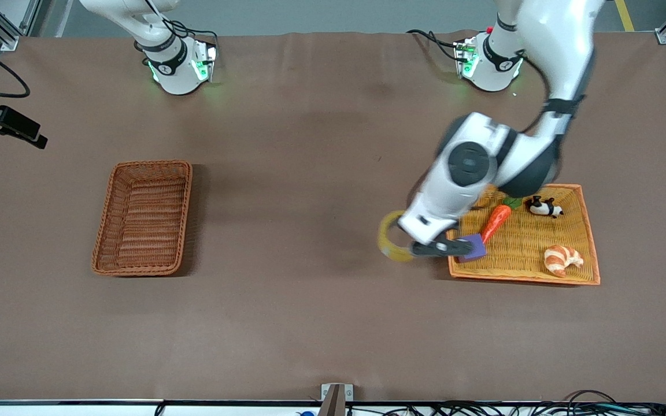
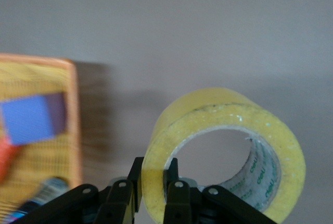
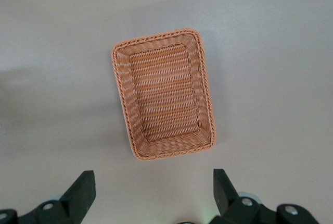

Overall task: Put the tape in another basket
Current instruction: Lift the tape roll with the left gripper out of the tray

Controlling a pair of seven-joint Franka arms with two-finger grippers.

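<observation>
Left gripper point(image 2: 154, 188) clamped on tape point(image 2: 223, 146) wall beside tray point(image 1: 587, 231): probably light, stiff, slick. Right gripper point(image 3: 153, 193) spread wide above basket point(image 3: 162, 95), waiting.

The left arm reaches out from its base and bends down at the elbow, its wrist angled toward the right arm's end of the surface. The left hand point(image 1: 420, 249) hangs well above the surface, fingers point(image 2: 176, 198) clamped on the wall of the tape point(image 1: 392, 237), one finger outside the ring and one inside its hole. The right arm waits, raised high. The right hand point(image 3: 153, 193) points straight down, its fingers spread wide apart and holding nothing.
</observation>
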